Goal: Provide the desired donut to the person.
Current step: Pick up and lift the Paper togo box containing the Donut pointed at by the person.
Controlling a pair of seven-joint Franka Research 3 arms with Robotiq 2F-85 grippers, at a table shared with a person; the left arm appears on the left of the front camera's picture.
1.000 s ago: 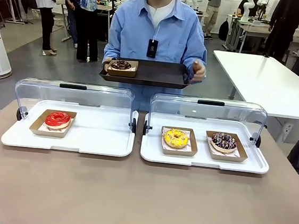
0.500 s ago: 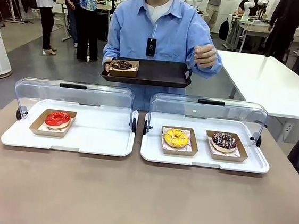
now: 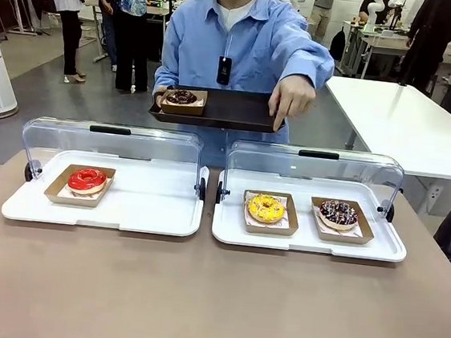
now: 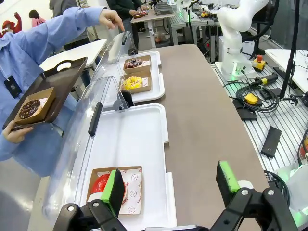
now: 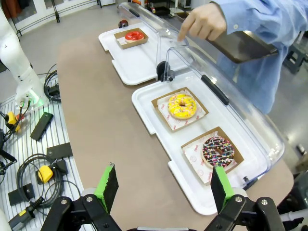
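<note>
Pointing down, the person's hand hovers over a clear curved plastic lid.

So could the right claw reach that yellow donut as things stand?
Probably yes: the right claw is open, the clear lid stands tipped back, and nothing lies over the yellow donut.

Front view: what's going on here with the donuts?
The person holds a dark tray carrying a chocolate donut in one hand and points the other hand down over the right display case, where a yellow donut and a sprinkled donut sit. A red donut sits in the left case. The left gripper and right gripper are open and empty.
</note>
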